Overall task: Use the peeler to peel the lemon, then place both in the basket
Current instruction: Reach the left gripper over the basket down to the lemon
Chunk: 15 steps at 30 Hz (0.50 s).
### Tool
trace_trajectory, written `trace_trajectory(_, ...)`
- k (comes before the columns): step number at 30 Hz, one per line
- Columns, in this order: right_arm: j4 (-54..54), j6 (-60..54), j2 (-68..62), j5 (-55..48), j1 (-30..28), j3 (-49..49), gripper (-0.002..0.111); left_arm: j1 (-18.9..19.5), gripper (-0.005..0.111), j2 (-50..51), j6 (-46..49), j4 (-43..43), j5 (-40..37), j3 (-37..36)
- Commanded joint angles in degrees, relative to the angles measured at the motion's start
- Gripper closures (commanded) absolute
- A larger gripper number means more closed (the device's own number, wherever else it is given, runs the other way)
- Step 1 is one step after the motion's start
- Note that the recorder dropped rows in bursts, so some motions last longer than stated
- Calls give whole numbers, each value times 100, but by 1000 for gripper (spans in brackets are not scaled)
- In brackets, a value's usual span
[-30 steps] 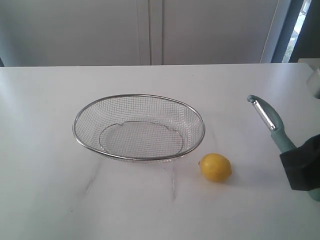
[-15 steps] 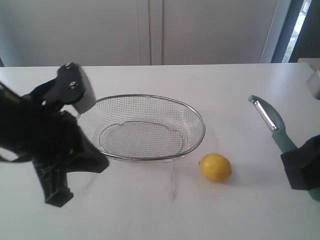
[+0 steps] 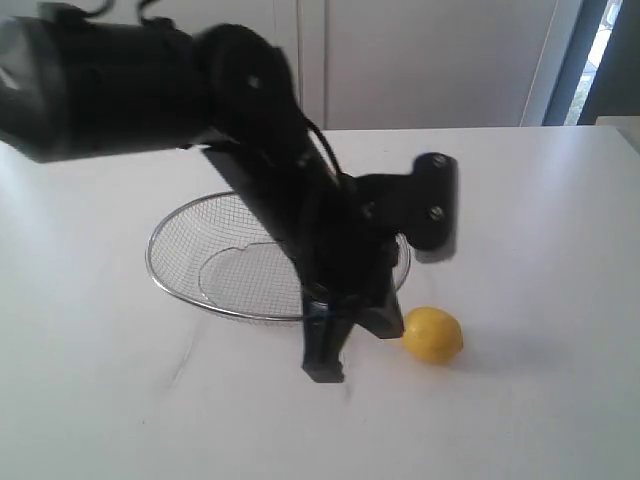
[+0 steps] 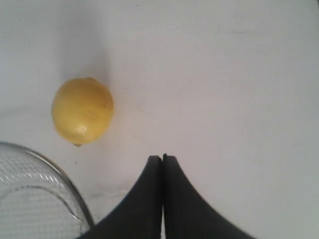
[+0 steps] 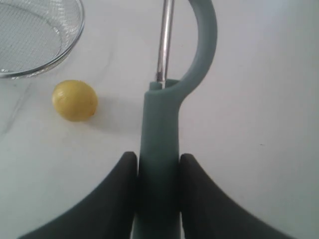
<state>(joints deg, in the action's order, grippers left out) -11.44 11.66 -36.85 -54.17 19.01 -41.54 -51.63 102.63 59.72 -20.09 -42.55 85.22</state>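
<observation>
The yellow lemon (image 3: pixel 432 335) lies on the white table just off the near right rim of the wire mesh basket (image 3: pixel 175 290). My left gripper (image 3: pixel 324 372) hangs shut and empty just left of the lemon, its tips well above the table. The left wrist view shows those shut tips (image 4: pixel 162 157) with the lemon (image 4: pixel 82 110) beyond them to one side and the basket rim (image 4: pixel 60 172) nearby. My right gripper (image 5: pixel 158 155) is shut on the teal handle of the peeler (image 5: pixel 160 112), blade pointing away, with the lemon (image 5: pixel 75 100) and basket (image 5: pixel 65 55) beyond. The exterior view shows neither the peeler nor the right gripper.
My left arm (image 3: pixel 150 80) reaches across above the basket and hides its right half. The white table (image 3: pixel 540 200) extends back to pale cabinet doors (image 3: pixel 420 60).
My left arm has swept in from the left, over the basket, toward the lemon. The right gripper with the peeler has left the exterior view's right edge. Lemon and basket have not moved.
</observation>
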Motion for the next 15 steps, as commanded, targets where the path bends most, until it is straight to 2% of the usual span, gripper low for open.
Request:
trace_trajectory(1, -426, 396, 182, 104, -16, 42, 108, -516, 107, 564, 35, 860, 348, 567)
trace_trajectory(4, -451, 410, 200, 309, -16, 202, 108, -741, 104, 832, -40, 1463, 597, 824)
trace_trajectory(6, -451, 471, 200, 357, -16, 260, 108, -816, 94, 943, -217, 1765, 828, 886)
trace_trajectory(8, -451, 507, 200, 357, -16, 282, 108, -841, 77, 1016, -229, 1948, 1128, 888)
trace_trajectory(11, -451, 508, 210, 357, -16, 282, 108, -848, 34, 1160, -367, 1947, 1533, 888)
trace_trajectory(12, -451, 508, 210, 357, -16, 282, 108, -848, 23, 1196, -443, 1958, 1705, 888)
trace_trajectory(13, -451, 508, 210, 357, -16, 282, 108, -848, 17, 1214, -484, 1958, 1856, 888)
trace_trajectory(15, -451, 508, 210, 357, -16, 282, 108, -848, 15, 1271, -484, 1958, 2009, 888)
